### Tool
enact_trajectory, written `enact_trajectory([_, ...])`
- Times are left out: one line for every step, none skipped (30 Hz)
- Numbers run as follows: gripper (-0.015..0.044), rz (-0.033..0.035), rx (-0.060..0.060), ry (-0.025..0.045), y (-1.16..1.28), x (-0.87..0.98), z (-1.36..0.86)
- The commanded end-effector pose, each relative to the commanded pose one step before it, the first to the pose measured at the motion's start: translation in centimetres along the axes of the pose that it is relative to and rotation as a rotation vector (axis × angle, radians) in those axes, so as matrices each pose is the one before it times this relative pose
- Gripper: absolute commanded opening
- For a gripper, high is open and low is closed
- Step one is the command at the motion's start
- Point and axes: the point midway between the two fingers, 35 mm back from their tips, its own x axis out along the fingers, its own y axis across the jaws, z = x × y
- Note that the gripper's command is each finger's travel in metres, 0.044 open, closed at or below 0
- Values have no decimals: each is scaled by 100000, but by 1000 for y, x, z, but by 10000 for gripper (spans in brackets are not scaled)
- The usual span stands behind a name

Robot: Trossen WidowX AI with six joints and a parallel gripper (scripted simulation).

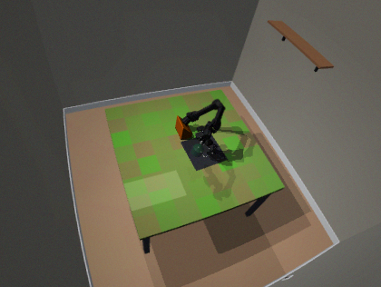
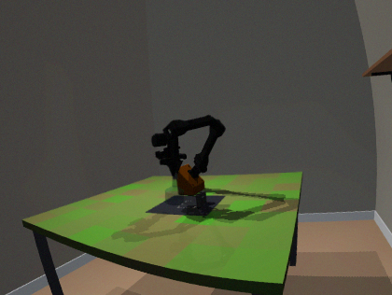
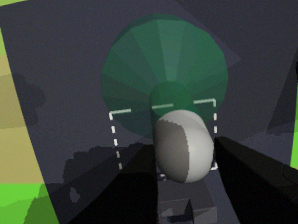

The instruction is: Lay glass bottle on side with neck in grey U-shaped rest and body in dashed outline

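In the wrist view, a pale cap (image 3: 184, 146) hides part of the bottle's neck (image 3: 170, 97); the frame cuts off both gripper (image 3: 184, 149) fingers

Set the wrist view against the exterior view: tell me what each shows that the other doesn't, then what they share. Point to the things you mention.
Only the wrist view shows the bottle's pale rounded top (image 3: 185, 145) and the dashed outline (image 3: 215, 122) legibly; the exterior view gives faint specks at most.

Only the exterior view shows the orange block (image 2: 190, 180), table legs (image 2: 47, 261) and wall shelf (image 2: 382, 64).

Both show the green glass bottle (image 3: 165, 50) (image 2: 173, 193), upright; the gripper (image 3: 184, 149) (image 2: 175, 174), shut on it; the dark mat (image 3: 50, 75) (image 2: 161, 208); and the patchwork table top (image 3: 15, 202) (image 2: 93, 233).
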Motion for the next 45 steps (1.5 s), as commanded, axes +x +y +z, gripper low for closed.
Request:
enact_trajectory([106, 167, -115, 545, 4, -182, -969])
enact_trajectory([106, -44, 32, -125, 1, -7, -53])
enact_trajectory([106, -43, 32, -126, 1, -7, -53])
enact_trajectory([106, -43, 33, -126, 1, -7, -53])
enact_trajectory([106, -43, 34, -127, 1, -7, -53])
enact_trajectory([106, -42, 34, -128, 1, -7, -53])
enact_trajectory([106, -42, 35, -128, 1, -7, -53])
enact_trajectory([106, -42, 35, -129, 1, -7, -53])
enact_trajectory([106, -41, 36, -129, 1, -7, -53])
enact_trajectory([106, -41, 36, -130, 1, -7, -53])
enact_trajectory([106, -40, 37, -130, 1, -6, -53])
enact_trajectory([106, -40, 37, -131, 1, -6, -53])
enact_trajectory([106, -40, 38, -132, 1, -6, -53])
enact_trajectory([106, -39, 38, -132, 1, -6, -53])
enact_trajectory([106, -39, 39, -133, 1, -6, -53])
enact_trajectory([106, -38, 39, -133, 1, -6, -54])
enact_trajectory([106, -38, 40, -134, 1, -6, -54])
enact_trajectory([106, -38, 40, -135, 1, -6, -54])
enact_trajectory([106, -37, 41, -136, 1, -6, -54])
enact_trajectory([106, -37, 41, -136, 1, -6, -54])
enact_trajectory([106, -37, 42, -137, 1, -6, -54])
enact_trajectory([106, -36, 43, -137, 1, -5, -54])
enact_trajectory([106, -36, 43, -138, 1, -5, -54])
enact_trajectory([106, -35, 43, -138, 1, -5, -54])
enact_trajectory([106, -35, 44, -139, 0, -5, -54])
enact_trajectory([106, -34, 45, -140, 0, -5, -54])
enact_trajectory([106, -34, 45, -140, 0, -5, -54])
enact_trajectory([106, -34, 46, -141, 0, -5, -54])
enact_trajectory([106, -33, 46, -142, 0, -5, -54])
enact_trajectory([106, -33, 47, -142, 0, -5, -54])
enact_trajectory([106, -32, 47, -143, 0, -5, -54])
enact_trajectory([106, -32, 48, -143, 0, -5, -54])
enact_trajectory([106, -31, 49, -144, 0, -4, -54])
enact_trajectory([106, -31, 49, -144, 0, -5, -54])
enact_trajectory([106, -30, 50, -145, 0, -4, -54])
enact_trajectory([106, -30, 50, -145, 0, -4, -54])
enact_trajectory([106, -29, 51, -146, 0, -4, -54])
enact_trajectory([106, -29, 51, -146, 0, -4, -54])
enact_trajectory([106, -28, 52, -147, 0, -4, -55])
enact_trajectory([106, -28, 53, -148, 0, -4, -55])
enact_trajectory([106, -27, 54, -149, 0, -4, -55])
enact_trajectory([106, -27, 54, -149, 0, -4, -55])
enact_trajectory([106, -26, 55, -150, 0, -4, -55])
enact_trajectory([106, -26, 55, -150, 0, -4, -55])
enact_trajectory([106, -25, 56, -151, 0, -4, -55])
